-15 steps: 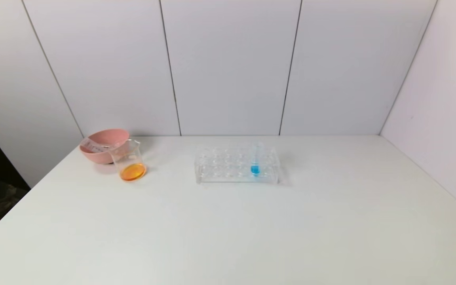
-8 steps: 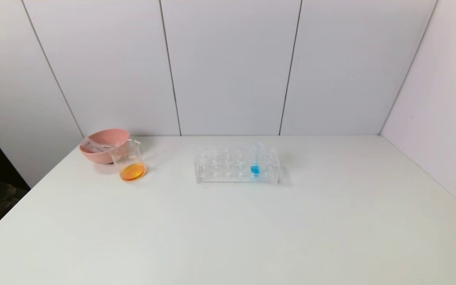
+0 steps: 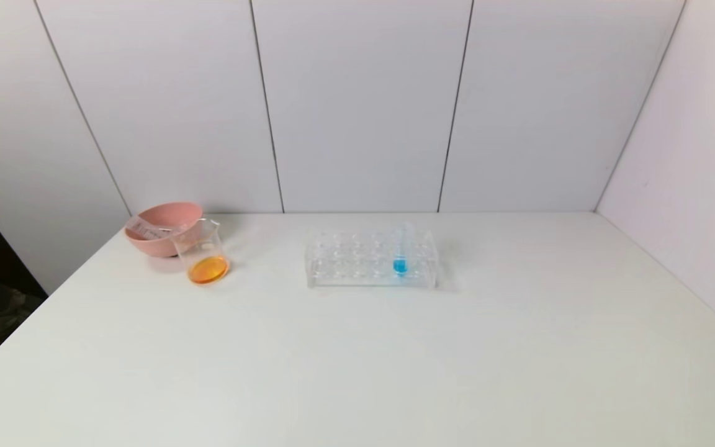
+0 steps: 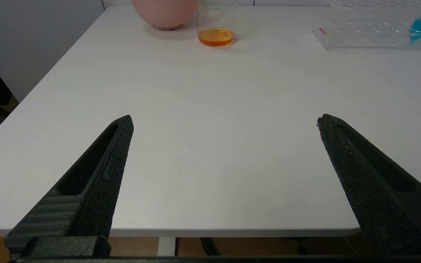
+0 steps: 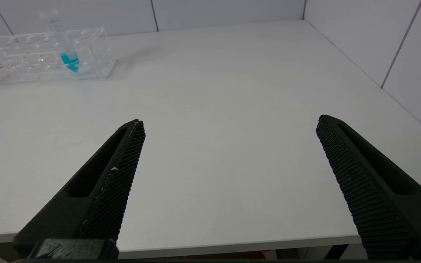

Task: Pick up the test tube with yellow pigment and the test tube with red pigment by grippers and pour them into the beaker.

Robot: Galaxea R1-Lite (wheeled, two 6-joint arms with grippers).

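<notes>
- The left gripper (image 4: 225, 120), a black two-fingered claw with textured pads, is held at the near edge of the white table (image 4: 210, 128), on its left part; its jaws are spread wide and nothing is held between them.
- The right gripper (image 5: 228, 122), of the same black make, is held at the near edge on the right part of the table, likewise spread wide and empty.
- Neither gripper is seen in the head view.
- Far from the left gripper, at the far left of the table, the small clear glass beaker (image 3: 202, 254) is stood upright with a shallow layer of orange liquid in its bottom.
- Just behind the beaker and to its left, a round pink bowl (image 3: 162, 233) is placed; a clear tube-like item is seen lying across its rim, but its contents cannot be told.
- Near the far middle of the table, well apart from the beaker, a clear plastic tube rack (image 3: 371, 261) is set.
- In a right-hand hole of the rack, a slim clear tube with blue liquid (image 3: 400, 257) is stood, slightly tilted.
- No tube with yellow or red pigment can be made out in the rack.
</notes>
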